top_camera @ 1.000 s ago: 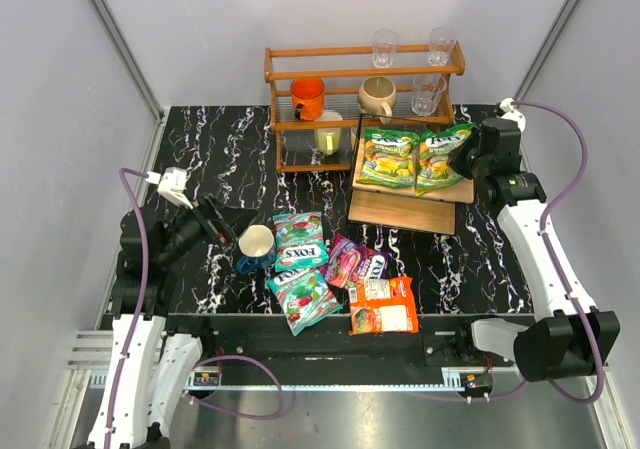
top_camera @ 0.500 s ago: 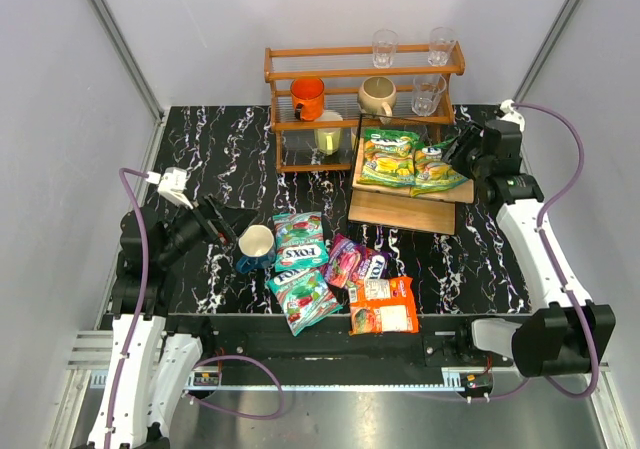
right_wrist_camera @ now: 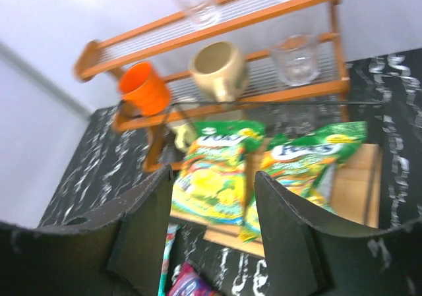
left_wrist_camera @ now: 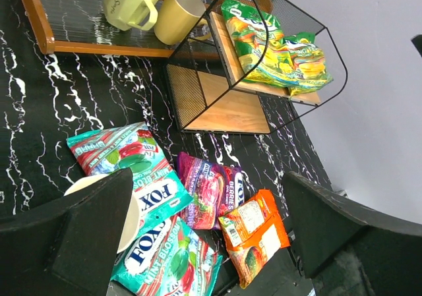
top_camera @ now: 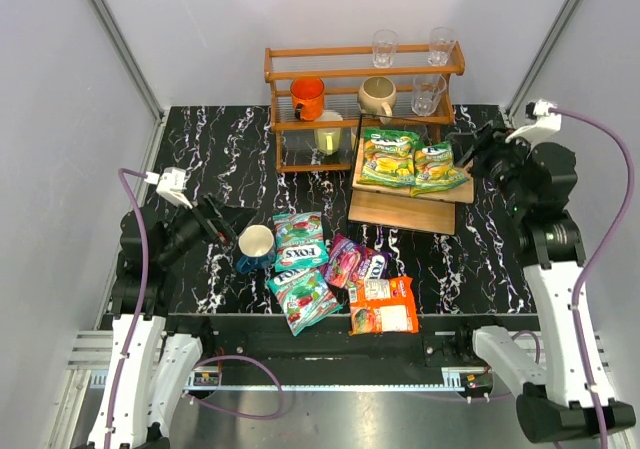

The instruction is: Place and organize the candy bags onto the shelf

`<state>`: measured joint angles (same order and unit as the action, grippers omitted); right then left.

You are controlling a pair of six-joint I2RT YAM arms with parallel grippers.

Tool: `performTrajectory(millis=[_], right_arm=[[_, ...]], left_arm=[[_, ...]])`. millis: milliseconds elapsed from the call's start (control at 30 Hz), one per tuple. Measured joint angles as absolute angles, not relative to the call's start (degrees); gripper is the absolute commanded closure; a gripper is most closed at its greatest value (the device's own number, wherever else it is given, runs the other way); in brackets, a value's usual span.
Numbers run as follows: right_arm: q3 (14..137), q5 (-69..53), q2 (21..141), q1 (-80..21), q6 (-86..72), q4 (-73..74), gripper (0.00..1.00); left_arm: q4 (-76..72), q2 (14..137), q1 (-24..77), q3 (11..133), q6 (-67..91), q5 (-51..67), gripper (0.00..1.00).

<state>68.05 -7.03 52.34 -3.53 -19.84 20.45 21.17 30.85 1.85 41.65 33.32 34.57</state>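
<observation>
Right gripper [right_wrist_camera: 212, 180]: fingers part open with nothing between them; it hangs just off the right end of the shelf's upper board, facing the two green-yellow bags.
Left gripper [left_wrist_camera: 208, 177]: fingers wide apart and holding nothing, well above the table.
Right green-yellow bag [top_camera: 438, 166]: glossy green pouch with yellow fruit print. It lies on the upper board nearest the right gripper, crumpled and slightly skewed, with its lower edge at the front edge of the board.
Left green-yellow bag [top_camera: 390, 157]: same print, lying flatter on the upper board and touching its twin (the pair nearly fills that tier).
Shelf [top_camera: 400, 210]: two pale wooden boards stepped in a black wire frame. The lower board is bare.
Teal bags: two pouches lettered "FOX'S" on the table in front of the shelf. The upper teal bag [top_camera: 300, 241] touches the mug; the lower teal bag [top_camera: 303, 297] lies near the table's front edge.
Purple bag [top_camera: 350, 262]: shiny, with red fruit print, just right of the teal pair.
Orange bag [top_camera: 383, 305]: lies flat against the purple bag's lower end, label panel facing up.
Mug [top_camera: 256, 247]: blue outside, cream inside, upright.
Rack [top_camera: 350, 74]: orange-brown and railed, behind the shelf, holding cups and glasses.
Table [top_camera: 210, 149]: black marble pattern with white veins.
</observation>
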Motion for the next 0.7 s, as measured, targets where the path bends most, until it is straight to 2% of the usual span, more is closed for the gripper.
performTrajectory(millis=[100, 267, 467, 533, 633, 700], right_arm=[[66.3, -9.7, 49.2, -8.7, -18.6, 20.7, 0.39], [64.1, -5.7, 49.3, -30.5, -15.3, 24.3, 0.39], [55.1, 0.2, 53.6, -47.0, -16.1, 24.4, 0.38], [51.4, 2.3, 56.4, -51.9, -17.3, 23.1, 0.35], [45.6, 2.3, 60.1, -56.6, -20.1, 18.8, 0.23], [41.9, 1.8, 62.6, -57.2, -22.4, 14.7, 0.21]], left_arm=[[21.6, 30.9, 1.8, 41.6, 33.3, 33.3, 0.01], [22.6, 31.2, 1.8, 41.6, 33.3, 32.2, 0.01], [23.4, 31.5, 1.8, 41.5, 33.3, 31.6, 0.01], [23.7, 31.3, 1.8, 41.5, 33.1, 31.4, 0.01], [24.4, 31.1, 1.8, 41.4, 32.8, 31.4, 0.01], [24.4, 31.1, 1.8, 41.2, 32.8, 31.4, 0.01]])
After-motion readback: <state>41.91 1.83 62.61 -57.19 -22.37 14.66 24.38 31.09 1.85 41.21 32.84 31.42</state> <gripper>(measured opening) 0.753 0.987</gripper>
